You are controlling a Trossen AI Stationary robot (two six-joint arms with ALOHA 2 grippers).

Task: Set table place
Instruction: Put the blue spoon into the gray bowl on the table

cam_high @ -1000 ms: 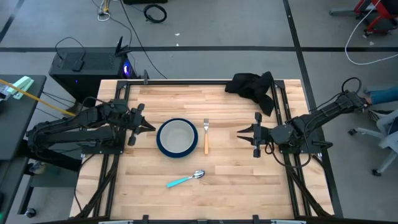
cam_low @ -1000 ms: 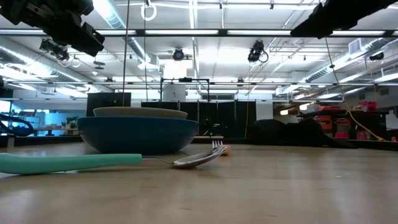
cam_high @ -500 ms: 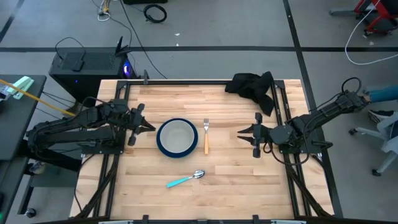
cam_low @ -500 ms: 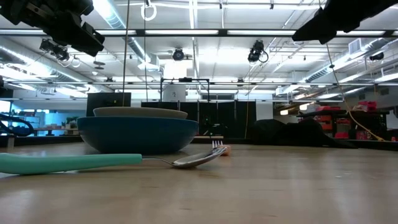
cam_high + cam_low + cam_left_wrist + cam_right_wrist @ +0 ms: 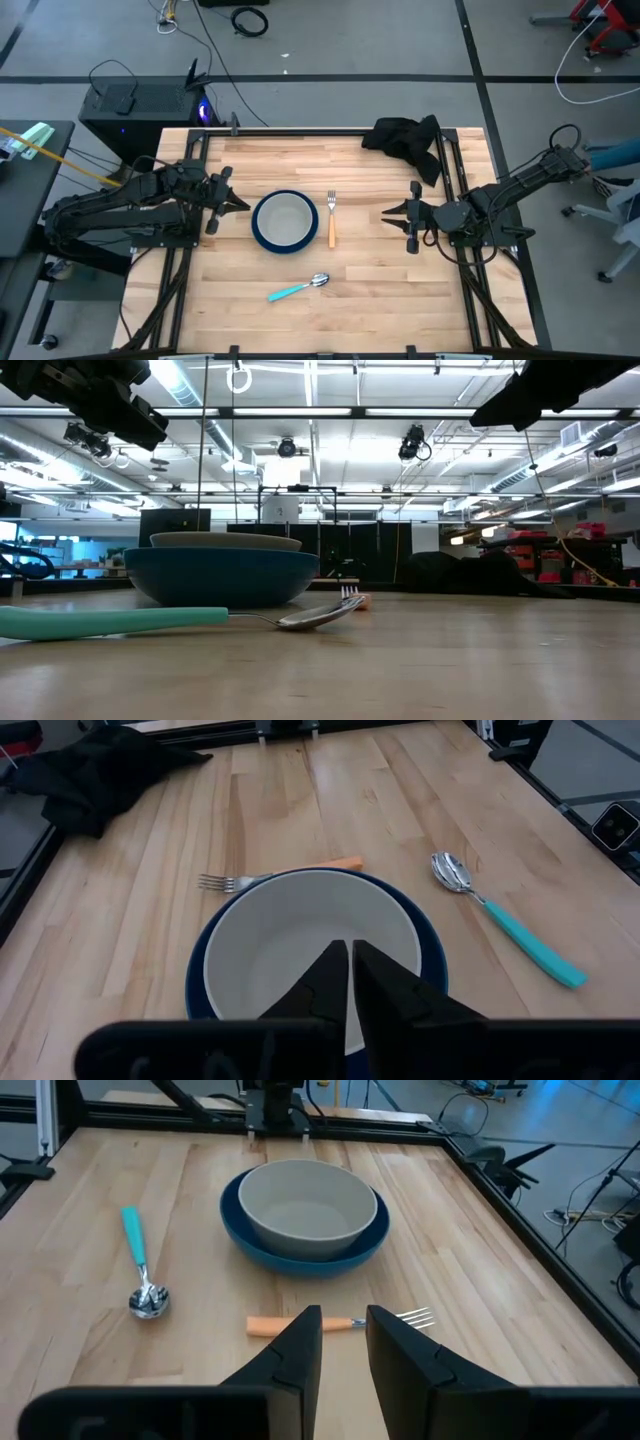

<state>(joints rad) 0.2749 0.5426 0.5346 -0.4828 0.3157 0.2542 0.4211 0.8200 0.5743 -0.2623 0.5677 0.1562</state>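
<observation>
- A teal spoon is seen nearest the table's front edge.
- Farther back, a grey bowl is nested in a blue plate, a fork just beside.
- The left gripper, fingers pressed together, and the right gripper, fingers slightly parted, are held empty at either side.
- A black cloth is bunched at the far corner.

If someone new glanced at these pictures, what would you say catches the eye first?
The pale grey bowl sitting in the blue plate at the table's middle stands out, flanked by the left gripper and right gripper. The orange-handled fork lies beside the plate, the teal-handled spoon nearer the front edge.
</observation>
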